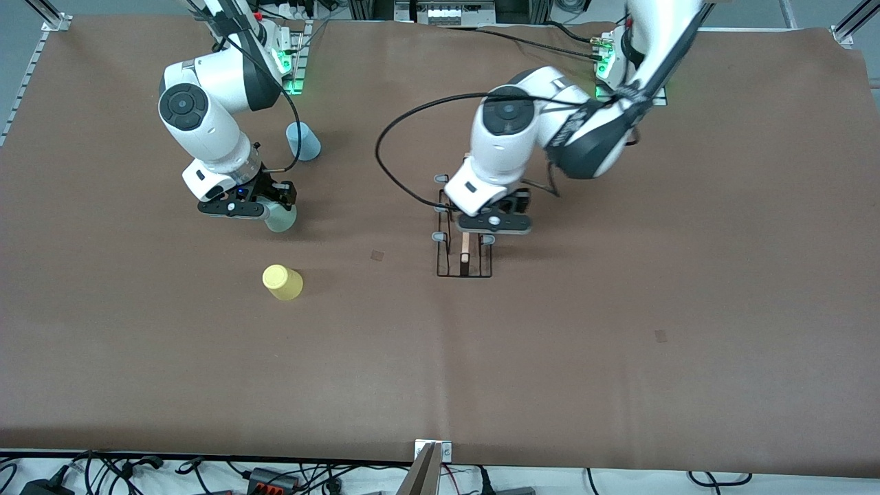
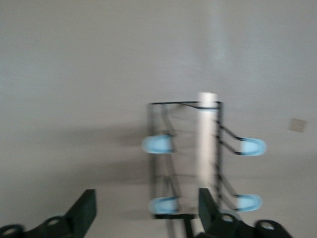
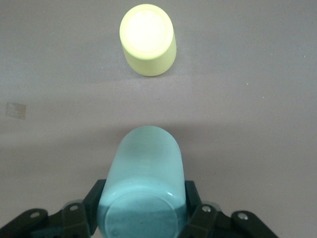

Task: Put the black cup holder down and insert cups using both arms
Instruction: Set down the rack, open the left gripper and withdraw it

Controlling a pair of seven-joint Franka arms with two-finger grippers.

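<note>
Thin black wire cup rack with wooden rod half hidden under the left arm's black two-finger gripper (motion-smeared from the wrist), pale grey-green plastic cup mostly covered by right gripper

Bare table around rack

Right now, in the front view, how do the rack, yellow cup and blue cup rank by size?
1. Rack, clearly largest, though partly hidden under the left gripper.
2. Yellow cup and blue cup: look about alike, so unranked.
</note>
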